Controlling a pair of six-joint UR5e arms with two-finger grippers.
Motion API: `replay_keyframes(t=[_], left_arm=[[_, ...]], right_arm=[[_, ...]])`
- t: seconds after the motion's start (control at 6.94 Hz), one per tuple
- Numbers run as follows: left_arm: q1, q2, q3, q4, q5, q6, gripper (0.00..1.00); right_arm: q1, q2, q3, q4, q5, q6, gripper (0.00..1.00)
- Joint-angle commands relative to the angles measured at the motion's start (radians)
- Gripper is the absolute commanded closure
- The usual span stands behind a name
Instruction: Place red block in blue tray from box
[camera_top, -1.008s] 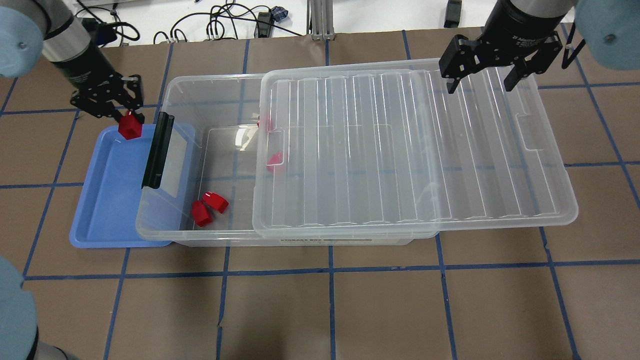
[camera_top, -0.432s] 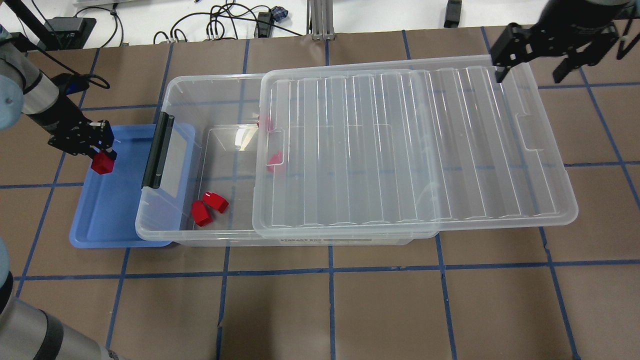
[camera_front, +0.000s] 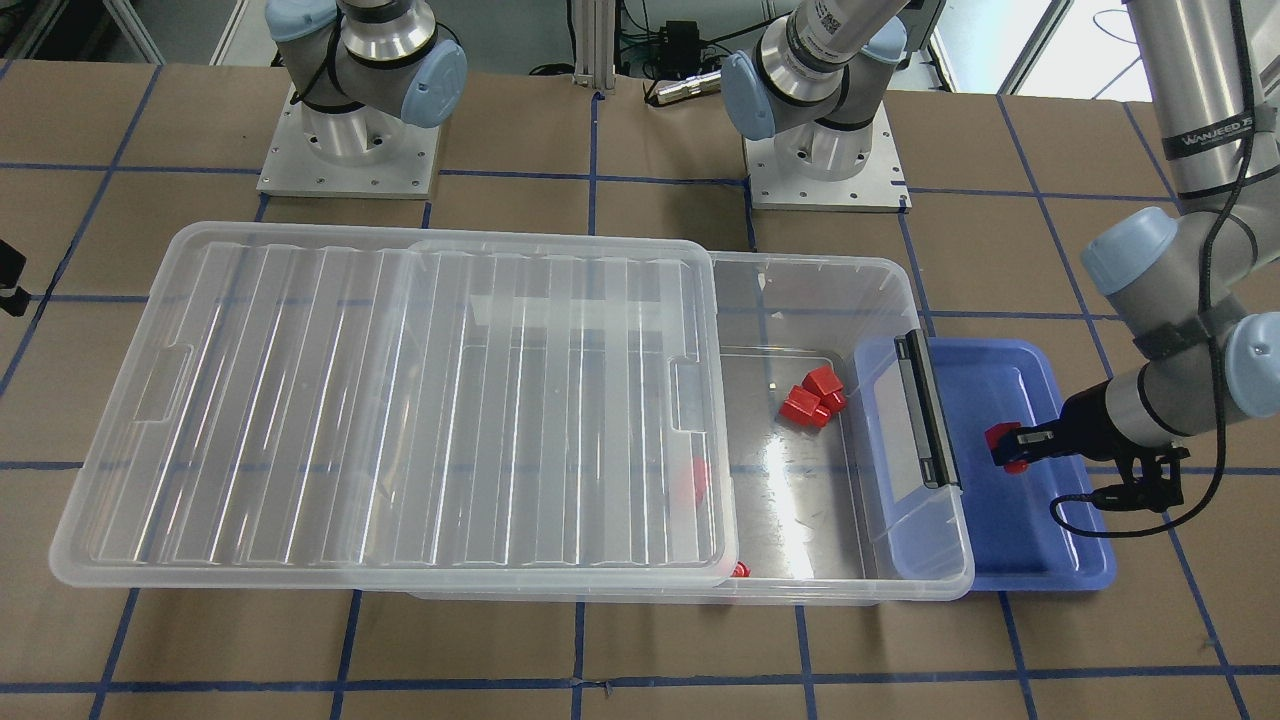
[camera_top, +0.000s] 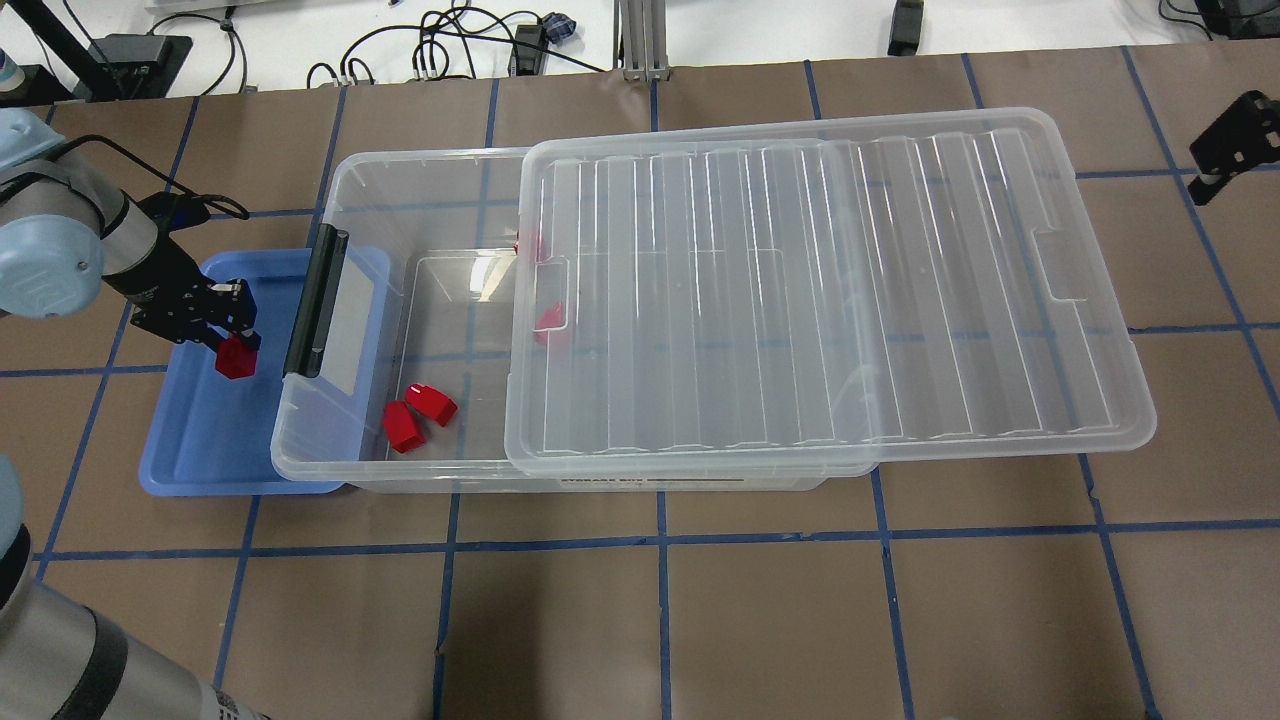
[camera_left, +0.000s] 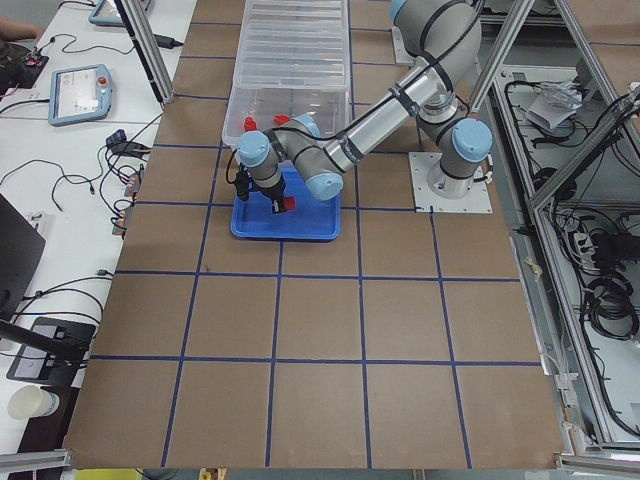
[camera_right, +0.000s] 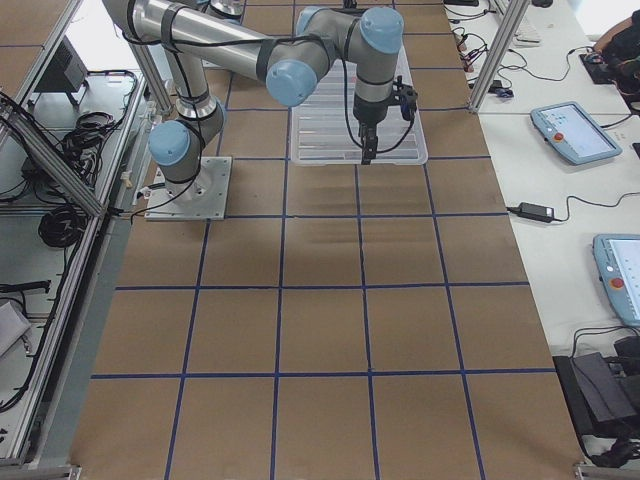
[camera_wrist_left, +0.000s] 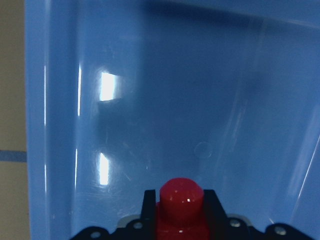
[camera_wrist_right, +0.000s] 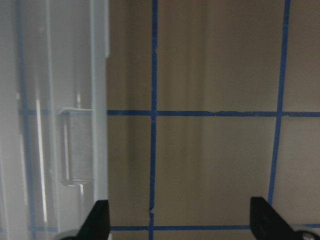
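Gripping a red block, the left pincer is hanging over the middle of the tray, which is lying at nine o'clock of the box in the overhead view. The right pincer is hovering, fingers spread wide, over the table at two o'clock of the lid.

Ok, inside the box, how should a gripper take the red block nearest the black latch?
Probably from straight above through the box's uncovered end, closing on the red block's free flat sides; its neighbour lies against another side.
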Motion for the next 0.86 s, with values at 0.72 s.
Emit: replay_keyframes(t=[0.72], left_arm=[[-0.398,0.270,0.357,-0.552,0.053,-0.353,0.00]], right_arm=[[-0.002,0.055,0.171,-0.156,0.026,-0.006,0.00]])
